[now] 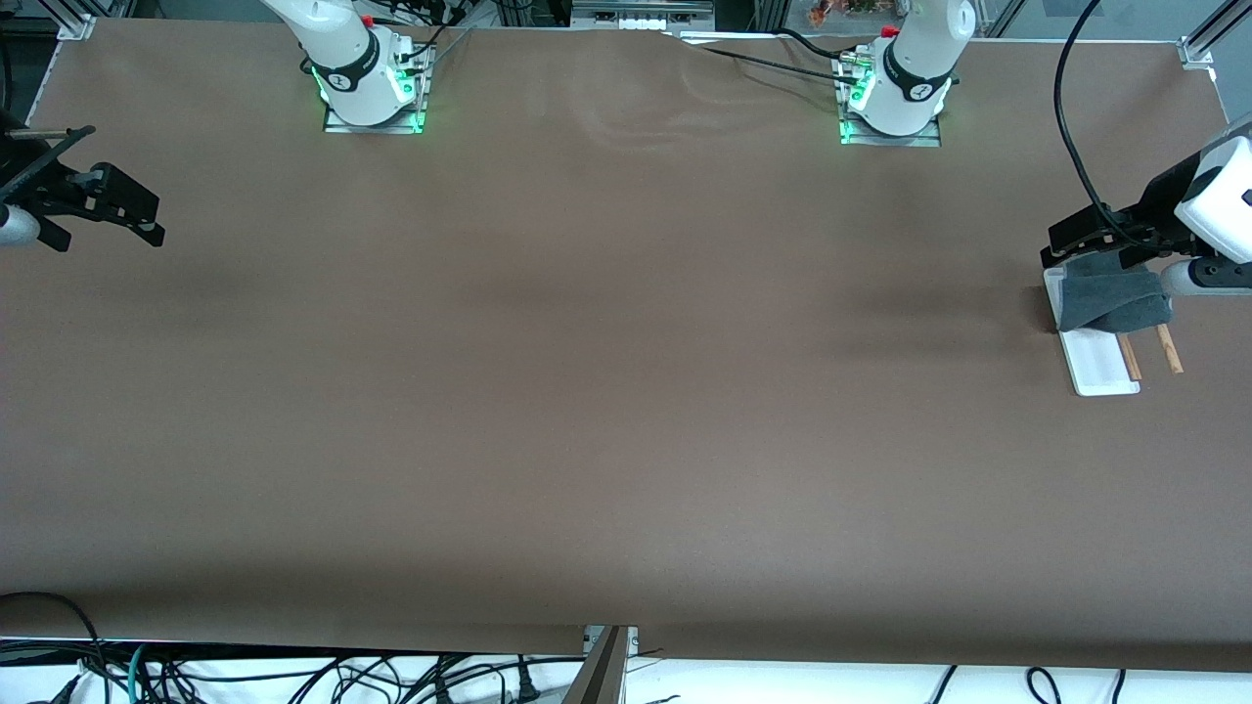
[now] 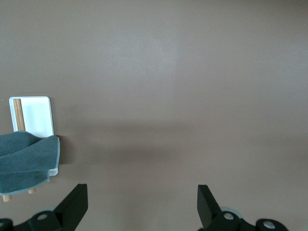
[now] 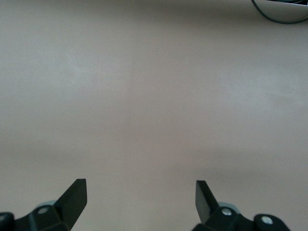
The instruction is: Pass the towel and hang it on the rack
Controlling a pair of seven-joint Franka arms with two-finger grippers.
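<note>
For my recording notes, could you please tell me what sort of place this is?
Most likely a robotics lab bench: two arms bolted to a brown-covered table, aluminium framing at its corners, loose cables along the edge. The towel hangs on the rack.

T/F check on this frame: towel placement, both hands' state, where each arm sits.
1. The towel is draped over the rack. True.
2. The left hand is shut on the towel. False: in the left wrist view its fingers stand wide apart with nothing between them, and the towel lies off to one side of them.
3. The rack stands at the right arm's end of the table. False: it stands at the left arm's end.
4. The right hand is open and holds nothing. True: it waits over bare table at the right arm's end.
5. The towel shows its pink side. False: only the dark grey side with the lighter edge shows.
</note>
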